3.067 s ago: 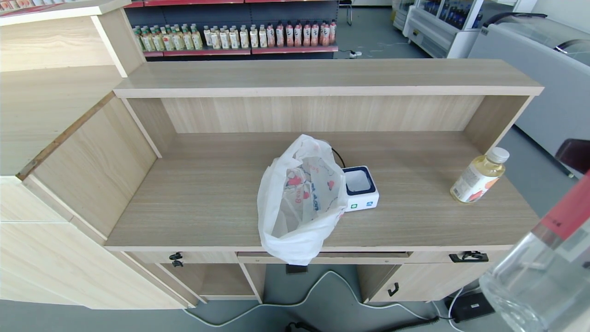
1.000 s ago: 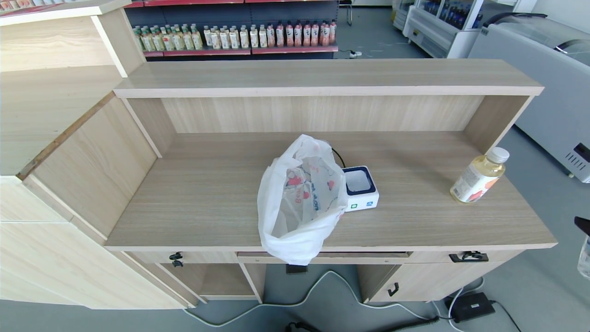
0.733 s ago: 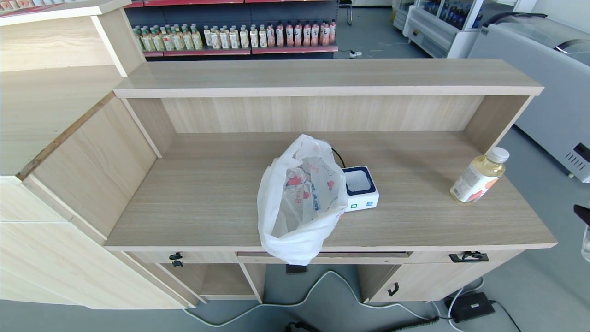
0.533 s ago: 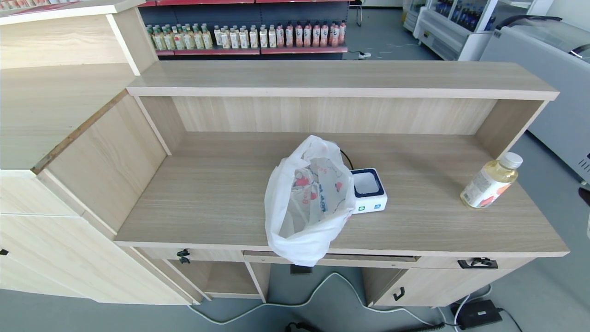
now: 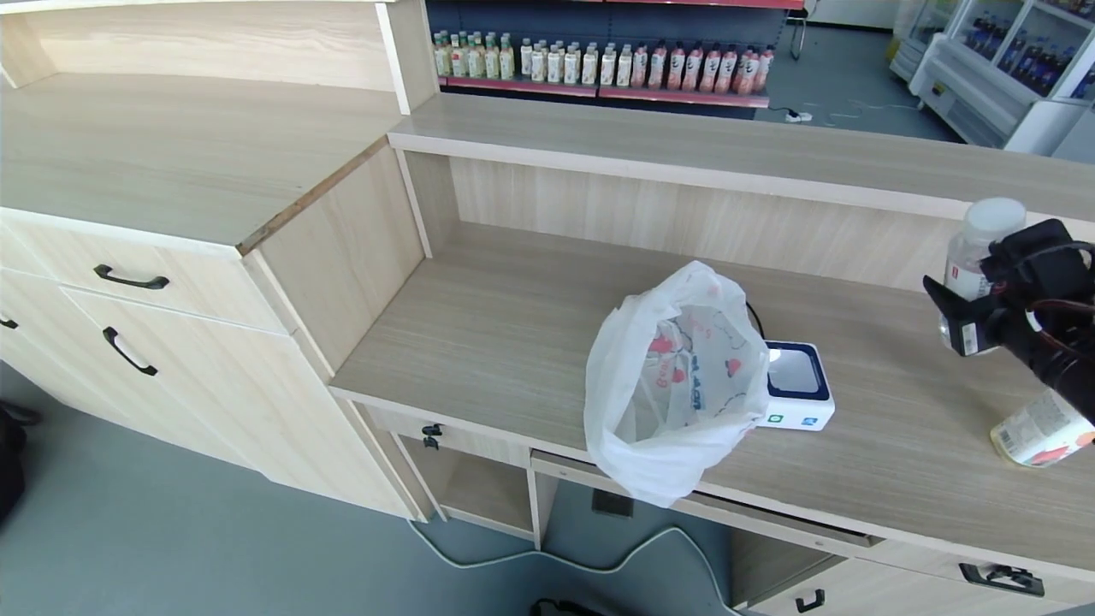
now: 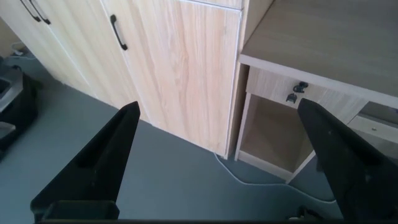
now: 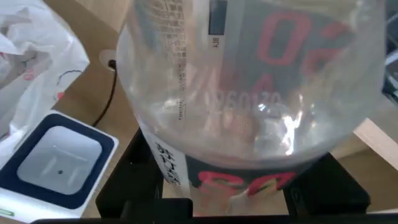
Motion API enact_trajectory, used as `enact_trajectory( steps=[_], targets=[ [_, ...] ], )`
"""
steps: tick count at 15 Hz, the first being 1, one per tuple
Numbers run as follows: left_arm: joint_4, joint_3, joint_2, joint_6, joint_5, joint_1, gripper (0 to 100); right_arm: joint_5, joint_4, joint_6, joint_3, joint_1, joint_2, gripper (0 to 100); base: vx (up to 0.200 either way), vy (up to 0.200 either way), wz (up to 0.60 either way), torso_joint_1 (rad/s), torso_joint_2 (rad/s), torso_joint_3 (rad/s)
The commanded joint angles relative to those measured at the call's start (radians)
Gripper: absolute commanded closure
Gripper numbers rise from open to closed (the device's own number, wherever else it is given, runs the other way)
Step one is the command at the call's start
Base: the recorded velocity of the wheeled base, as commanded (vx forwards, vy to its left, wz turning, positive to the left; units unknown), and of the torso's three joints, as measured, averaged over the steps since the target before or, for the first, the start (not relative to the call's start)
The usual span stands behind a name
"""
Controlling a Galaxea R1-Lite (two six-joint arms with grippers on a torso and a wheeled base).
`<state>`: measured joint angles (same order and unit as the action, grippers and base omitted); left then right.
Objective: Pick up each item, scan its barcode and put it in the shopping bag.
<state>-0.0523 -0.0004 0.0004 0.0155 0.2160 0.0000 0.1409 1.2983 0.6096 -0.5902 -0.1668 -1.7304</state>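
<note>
Grip looked sound: the right pincer was clamped on the body of a clear bottle, cap uppermost, in the air over the right end of the surface. My read was thin, smooth plastic that would dent under a hard squeeze and slip under a loose one. It seemed full enough to carry some weight, so a hold on the mid-body looked best. Its label was white and dark grey with red lettering, and a small barcode-like block showed in the right wrist view; I left the print unread. Just below the arm a second bottle of yellowish drink stood on the surface. Further left sat the scanner, touching the white shopping bag, mouth agape. The left pincer hung spread wide and holding nothing, above the floor.
</note>
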Motion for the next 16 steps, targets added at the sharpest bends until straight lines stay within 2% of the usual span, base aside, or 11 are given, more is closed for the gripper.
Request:
enact_trajectory(
  steps=[1,2,4,6,7,9,16],
  targets=[
    [0.0,0.0,0.0,0.0,0.0,0.0,0,0.178,0.07,0.006,0.001,0.038,-0.179,100,0.0,0.0,0.0,0.0,0.0,0.0],
    [0.0,0.0,0.0,0.0,0.0,0.0,0,0.244,0.07,0.033,0.003,0.032,-0.189,100,0.0,0.0,0.0,0.0,0.0,0.0],
    [0.0,0.0,0.0,0.0,0.0,0.0,0,0.302,0.084,0.107,-0.003,0.012,-0.21,100,0.0,0.0,0.0,0.0,0.0,0.0],
    [0.0,0.0,0.0,0.0,0.0,0.0,0,0.419,0.13,0.168,-0.048,0.003,-0.262,100,0.0,0.0,0.0,0.0,0.0,0.0],
    [0.0,0.0,0.0,0.0,0.0,0.0,0,0.442,0.142,0.207,-0.071,0.003,-0.284,100,0.0,0.0,0.0,0.0,0.0,0.0],
    [0.0,0.0,0.0,0.0,0.0,0.0,0,0.474,0.174,0.242,-0.091,0.009,-0.304,100,0.0,0.0,0.0,0.0,0.0,0.0],
    [0.0,0.0,0.0,0.0,0.0,0.0,0,0.479,0.271,0.288,-0.102,0.033,-0.376,100,0.0,0.0,0.0,0.0,0.0,0.0]
  ],
)
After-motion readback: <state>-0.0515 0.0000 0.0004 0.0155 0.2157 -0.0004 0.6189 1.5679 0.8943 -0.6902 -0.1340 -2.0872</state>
